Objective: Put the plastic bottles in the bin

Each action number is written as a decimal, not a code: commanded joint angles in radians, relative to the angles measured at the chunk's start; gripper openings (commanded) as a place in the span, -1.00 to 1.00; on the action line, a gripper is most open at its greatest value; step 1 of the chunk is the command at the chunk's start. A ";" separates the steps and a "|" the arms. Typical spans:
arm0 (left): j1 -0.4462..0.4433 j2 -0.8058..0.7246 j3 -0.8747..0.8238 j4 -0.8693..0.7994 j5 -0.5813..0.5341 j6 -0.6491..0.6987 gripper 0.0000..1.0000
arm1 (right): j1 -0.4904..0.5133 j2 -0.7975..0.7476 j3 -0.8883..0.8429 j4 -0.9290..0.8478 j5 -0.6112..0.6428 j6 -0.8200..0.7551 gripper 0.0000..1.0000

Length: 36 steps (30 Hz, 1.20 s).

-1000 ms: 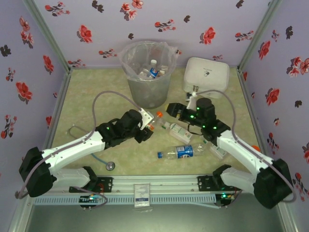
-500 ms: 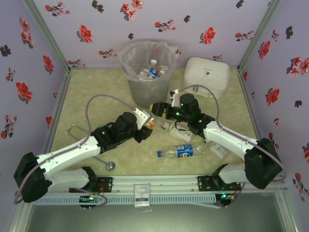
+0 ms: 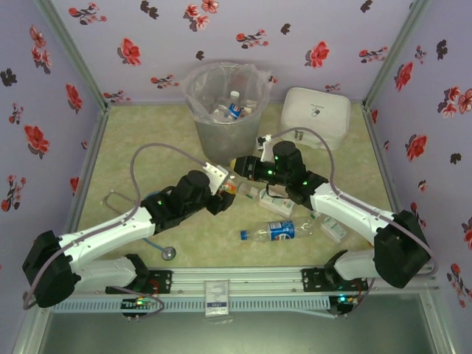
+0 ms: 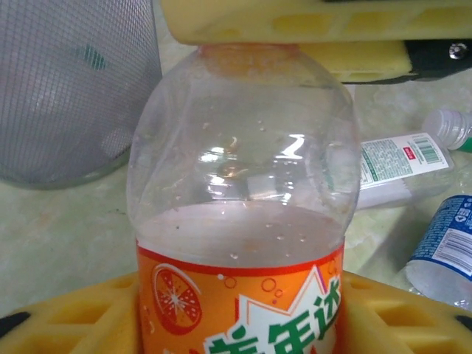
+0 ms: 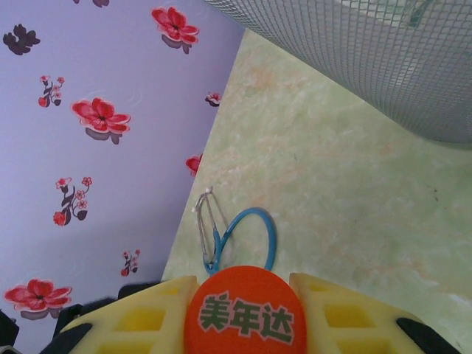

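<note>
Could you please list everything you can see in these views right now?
Translucent grey-white round plastic bin: one, bag-lined, back centre.
Clear plastic bottles inside it: several, count unclear.
Orange-labelled clear plastic bottle: one, between both end effectors.
Blue-labelled clear plastic bottle: one, lying front centre.
White-labelled clear plastic bottle: one, lying beside the right arm.
White rounded-square case: one, back right.
Blue-tubed stethoscope: one, front left.
Left end effector: one, yellow, flanking that bottle's body.
Right end effector: one, yellow, shut on its orange cap.

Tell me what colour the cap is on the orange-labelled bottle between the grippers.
Orange-red, with dark green lettering on top; the cap shows best in the right wrist view.
</note>
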 commanded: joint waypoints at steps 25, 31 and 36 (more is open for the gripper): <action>0.218 -0.451 -0.190 -0.338 -0.247 -0.389 0.99 | -0.228 0.164 0.813 -0.157 0.321 -0.562 -1.00; 0.218 -0.431 -0.166 -0.384 -0.223 -0.385 1.00 | -0.230 0.432 1.003 -0.123 0.297 -0.633 -1.00; 0.217 -0.440 -0.176 -0.381 -0.223 -0.404 1.00 | -0.231 0.611 1.127 -0.137 0.285 -0.697 -1.00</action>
